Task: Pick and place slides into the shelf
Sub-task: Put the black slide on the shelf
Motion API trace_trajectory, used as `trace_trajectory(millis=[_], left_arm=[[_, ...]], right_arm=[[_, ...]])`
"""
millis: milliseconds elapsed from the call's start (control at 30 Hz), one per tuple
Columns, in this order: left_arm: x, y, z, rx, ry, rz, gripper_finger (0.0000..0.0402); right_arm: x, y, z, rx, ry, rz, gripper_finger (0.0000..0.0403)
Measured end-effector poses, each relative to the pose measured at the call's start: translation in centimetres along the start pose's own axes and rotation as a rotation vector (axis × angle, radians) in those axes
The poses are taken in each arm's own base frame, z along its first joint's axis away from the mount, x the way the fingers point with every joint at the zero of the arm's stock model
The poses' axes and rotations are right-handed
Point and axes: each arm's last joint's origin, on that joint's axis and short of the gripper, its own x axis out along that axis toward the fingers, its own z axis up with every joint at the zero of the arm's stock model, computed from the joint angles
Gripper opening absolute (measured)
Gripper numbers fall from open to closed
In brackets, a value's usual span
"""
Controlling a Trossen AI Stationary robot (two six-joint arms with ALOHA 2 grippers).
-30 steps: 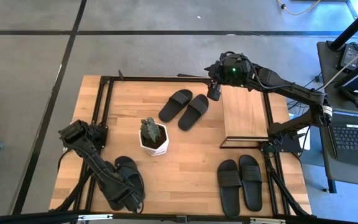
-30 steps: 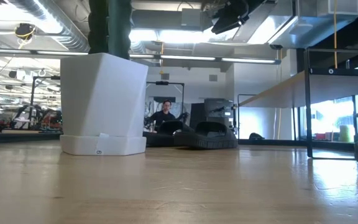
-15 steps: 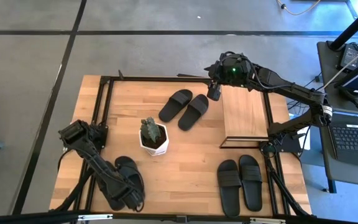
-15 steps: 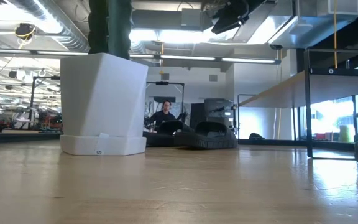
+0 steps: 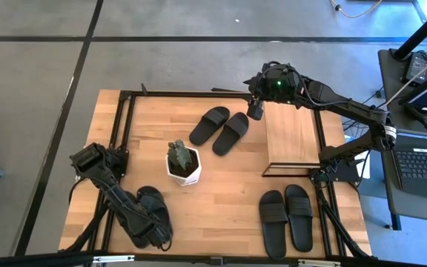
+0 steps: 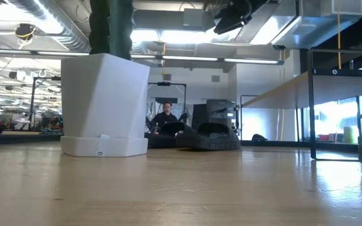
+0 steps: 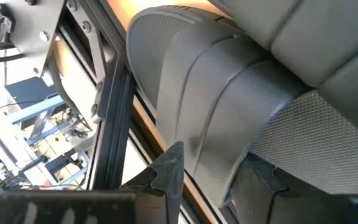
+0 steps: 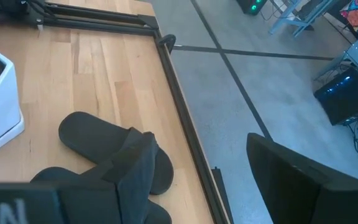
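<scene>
Your tabletop [image 5: 221,185] carries everything. The shelf [image 5: 291,137] sits at the right w/ its board top bare, so nothing is placed yet. Slides lie in three pairs: one pair [image 5: 221,128] just left of the shelf, one [image 5: 286,219] in front of it, one [image 5: 150,215] at front left by the plant pot [image 5: 184,165]. Right gripper [image 5: 256,110] hangs over the first pair, jaws part open, prob. lining up a pick. Left gripper [image 7: 207,177] is down on a front-left slide [image 7: 241,99], jaws straddling its edge, half-closed; can't tell if it's gripped.

The high view looks straight down on the whole table [image 5: 221,215]. The low view faces level across it, close in front of the white planter [image 6: 104,103], which the high view shows near centre, at about 8 o'clock. Each wrist view looks closely past its own fingers.
</scene>
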Motion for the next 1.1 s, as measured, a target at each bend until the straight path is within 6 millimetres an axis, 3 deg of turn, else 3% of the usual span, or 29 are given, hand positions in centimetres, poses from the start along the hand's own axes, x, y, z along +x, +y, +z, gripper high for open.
trace_trajectory(millis=[167,367,567,667,767,933,1100], left_arm=[[0.0,0.0,0.0,0.026,-0.001,-0.002,0.0092],[0.0,0.0,0.0,0.061,-0.012,-0.005,0.0013],[-0.2,-0.1,0.1,0.07,-0.011,-0.036,0.001],[-1.1,0.5,-0.1,0.083,-0.004,-0.1,0.0006],[-2.8,1.9,-0.3,0.067,-0.008,-0.168,0.0005],[-5.9,6.3,-0.9,-0.006,0.008,-0.278,0.0003],[-8.7,9.9,-1.1,0.076,0.018,-0.503,0.0002]], right_arm=[[0.0,0.0,0.0,0.0,0.0,-0.001,0.0251],[0.0,0.0,0.0,-0.001,0.0,-0.001,0.0251],[0.0,0.0,0.0,-0.001,0.0,-0.001,0.0251],[0.0,0.0,0.0,-0.001,0.0,-0.001,0.0251],[0.0,0.0,0.0,-0.001,-0.002,-0.001,0.0251],[0.0,-0.1,0.3,0.0,-0.026,-0.01,0.0251],[0.0,-0.1,0.3,-0.032,-0.034,-0.014,0.0251]])
